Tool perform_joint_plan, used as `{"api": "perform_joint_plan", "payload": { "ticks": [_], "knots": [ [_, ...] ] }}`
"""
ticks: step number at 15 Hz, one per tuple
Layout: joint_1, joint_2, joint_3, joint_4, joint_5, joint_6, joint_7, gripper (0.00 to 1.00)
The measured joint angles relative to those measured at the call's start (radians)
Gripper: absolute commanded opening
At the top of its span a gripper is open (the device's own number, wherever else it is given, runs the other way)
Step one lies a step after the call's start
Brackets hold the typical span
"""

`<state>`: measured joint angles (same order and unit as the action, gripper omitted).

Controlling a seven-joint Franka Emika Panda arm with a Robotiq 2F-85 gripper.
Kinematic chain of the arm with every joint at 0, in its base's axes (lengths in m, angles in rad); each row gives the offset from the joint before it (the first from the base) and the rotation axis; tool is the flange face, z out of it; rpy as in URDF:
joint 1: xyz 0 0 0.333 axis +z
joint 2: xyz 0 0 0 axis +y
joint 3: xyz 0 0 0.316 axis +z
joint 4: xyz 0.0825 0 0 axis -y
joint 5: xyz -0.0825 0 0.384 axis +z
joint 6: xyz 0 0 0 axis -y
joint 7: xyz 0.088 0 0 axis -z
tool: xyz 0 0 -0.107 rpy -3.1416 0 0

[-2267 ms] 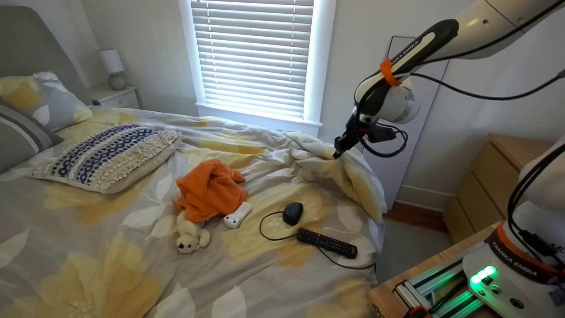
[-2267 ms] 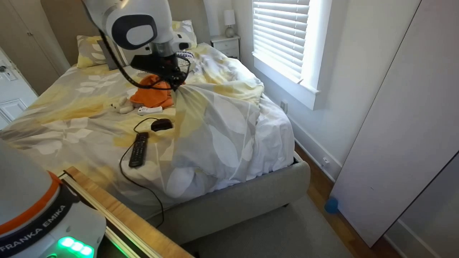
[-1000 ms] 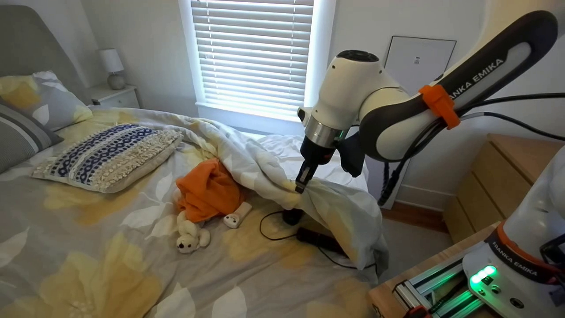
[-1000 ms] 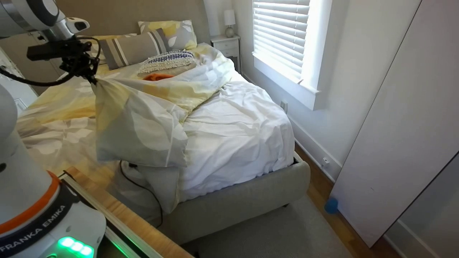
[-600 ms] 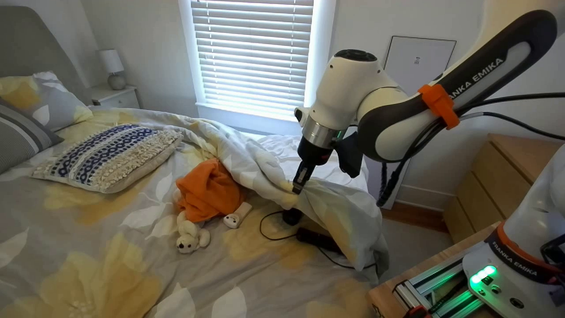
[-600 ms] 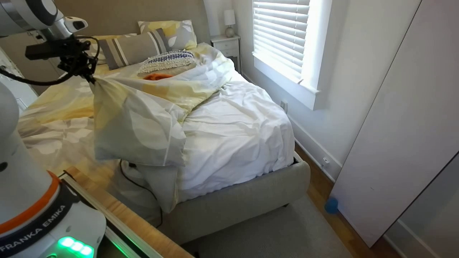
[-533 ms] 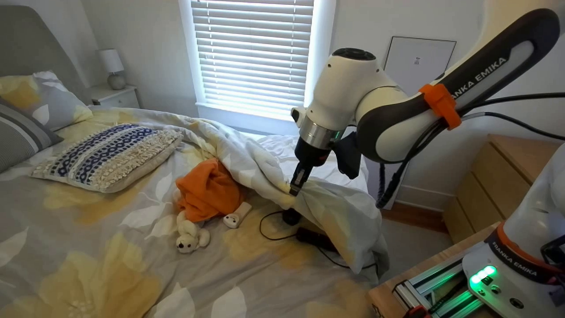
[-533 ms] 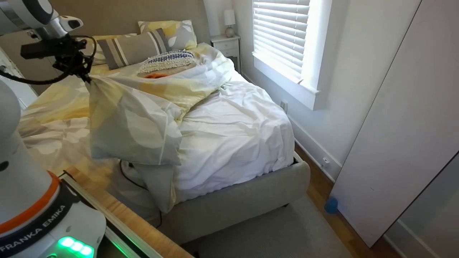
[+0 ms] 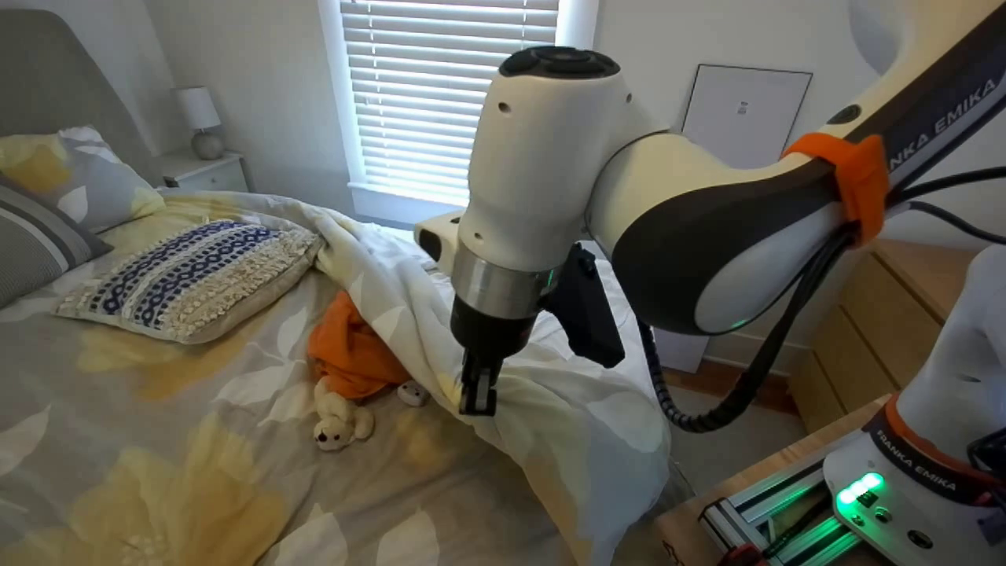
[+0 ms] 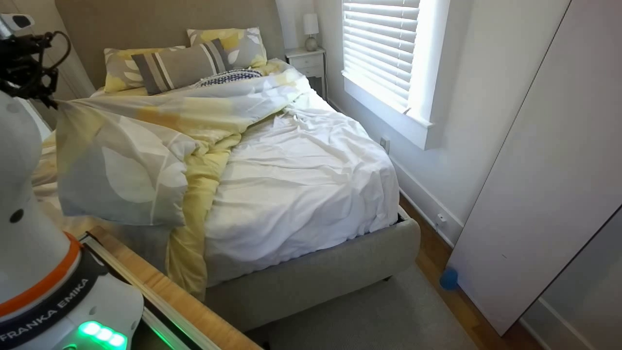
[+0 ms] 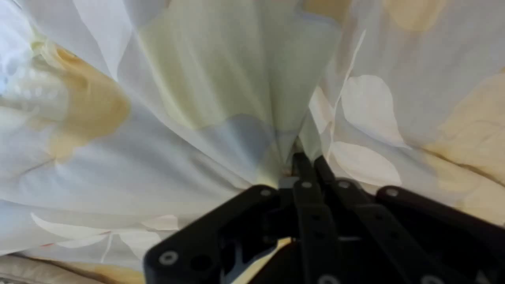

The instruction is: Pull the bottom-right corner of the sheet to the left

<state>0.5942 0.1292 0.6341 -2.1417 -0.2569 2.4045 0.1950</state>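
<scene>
The sheet (image 9: 581,424), pale grey-white with yellow flower prints, covers much of the bed and also shows in an exterior view (image 10: 131,175). My gripper (image 9: 478,405) is shut on a gathered fold of it and holds it raised above the bed. In an exterior view the gripper (image 10: 52,103) is at the far left, with the fabric hanging from it and stretching back to the right. In the wrist view the fingertips (image 11: 310,159) pinch the sheet (image 11: 221,94), and folds fan out from them. The point of the sheet's corner cannot be made out.
The orange cloth (image 9: 354,354), a cream stuffed toy (image 9: 334,424) and a white object (image 9: 412,393) lie beside the lifted sheet. A patterned pillow (image 9: 196,275) lies behind them. A bare white mattress cover (image 10: 301,184) shows on the window side. The robot's wooden table (image 10: 160,287) stands by the bed's foot.
In both exterior views the gripper has moved left, dragging the sheet along. More white mattress cover is bared. The black remote and small black device are now hidden behind or under the sheet.
</scene>
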Motion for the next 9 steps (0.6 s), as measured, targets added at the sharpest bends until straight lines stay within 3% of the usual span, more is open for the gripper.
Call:
{"api": "perform_joint_plan", "payload": {
  "ticks": [5,9],
  "knots": [
    [0.135,0.133,-0.009,0.176,-0.136,-0.089,0.000,0.01],
    [0.248,0.229,-0.065,0.296,-0.168,-0.149,-0.028,0.01]
  ]
}}
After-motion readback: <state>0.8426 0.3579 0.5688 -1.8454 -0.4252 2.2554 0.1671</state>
